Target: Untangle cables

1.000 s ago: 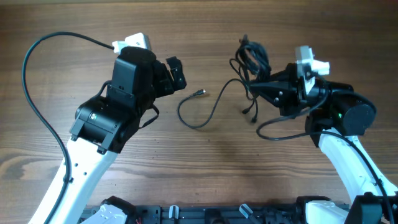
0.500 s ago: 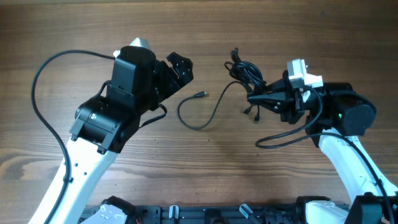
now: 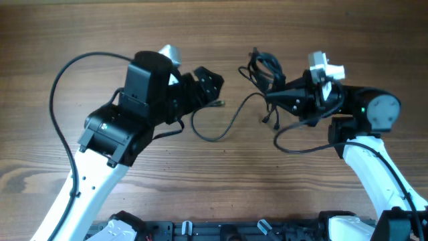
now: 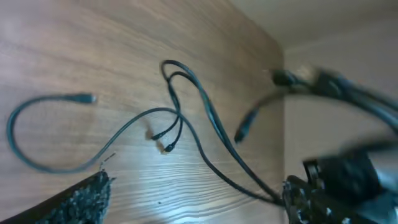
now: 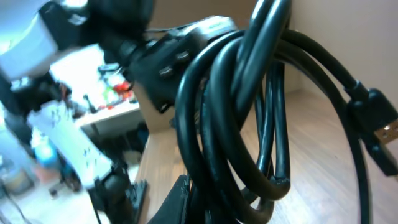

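Observation:
The cables are thin black cords. A coiled bunch (image 3: 262, 67) (image 5: 249, 106) is lifted off the wooden table with my right gripper (image 3: 273, 95) (image 5: 211, 208) shut on it, and a USB plug (image 5: 385, 134) sticks out beside the coil. One loose strand (image 3: 231, 120) (image 4: 56, 165) trails from the bunch across the table in a loop and ends in a metal-tipped plug (image 3: 219, 104) (image 4: 86, 98). Two small plugs (image 4: 165, 140) hang under the bunch. My left gripper (image 3: 207, 84) (image 4: 193, 208) hovers open just left of that plug, with nothing between its fingers (image 4: 81, 199).
The left arm's thick black cable (image 3: 60, 100) arcs over the table's left side. Another thick arm cable (image 3: 294, 144) loops below the right gripper. Black base hardware (image 3: 234, 231) runs along the near edge.
The left arm has swung right, bringing its gripper close to the loose strand's plug end. The right gripper has shifted slightly left and down with the bunch.

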Tool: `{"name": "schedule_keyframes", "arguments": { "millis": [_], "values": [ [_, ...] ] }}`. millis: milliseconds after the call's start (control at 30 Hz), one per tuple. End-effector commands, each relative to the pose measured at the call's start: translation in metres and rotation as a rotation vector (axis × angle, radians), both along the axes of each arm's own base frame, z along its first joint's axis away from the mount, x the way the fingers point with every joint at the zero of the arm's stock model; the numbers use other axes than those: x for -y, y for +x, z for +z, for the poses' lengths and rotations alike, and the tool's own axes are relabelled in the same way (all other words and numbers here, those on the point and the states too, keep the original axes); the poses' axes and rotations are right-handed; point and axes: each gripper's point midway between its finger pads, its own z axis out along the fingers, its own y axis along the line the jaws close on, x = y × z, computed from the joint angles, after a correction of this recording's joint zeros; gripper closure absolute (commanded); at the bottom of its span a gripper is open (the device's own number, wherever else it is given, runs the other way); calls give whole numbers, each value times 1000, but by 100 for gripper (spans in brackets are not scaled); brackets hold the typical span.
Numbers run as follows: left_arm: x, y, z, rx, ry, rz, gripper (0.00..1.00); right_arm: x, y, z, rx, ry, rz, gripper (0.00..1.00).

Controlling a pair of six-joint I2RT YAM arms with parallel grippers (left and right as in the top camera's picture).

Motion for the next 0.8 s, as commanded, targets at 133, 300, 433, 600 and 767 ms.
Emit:
{"name": "schedule_keyframes", "arguments": {
  "millis": [133, 300, 433, 600, 767],
  "values": [
    [39, -1, 39, 295, 22, -209, 1, 4, 16, 15, -287, 106, -68, 96],
    [57, 8, 45, 329, -19, -220, 0, 4, 10, 24, -367, 135, -46, 96],
    [68, 17, 35, 293, -41, -216, 0, 1, -1, 35, -301, 143, -17, 96],
    [92, 23, 40, 305, -123, -249, 0, -5, -5, 35, -303, 143, 3, 96],
    [101, 26, 33, 300, -123, -262, 14, -6, -5, 35, -299, 145, 4, 96]
  ]
}}
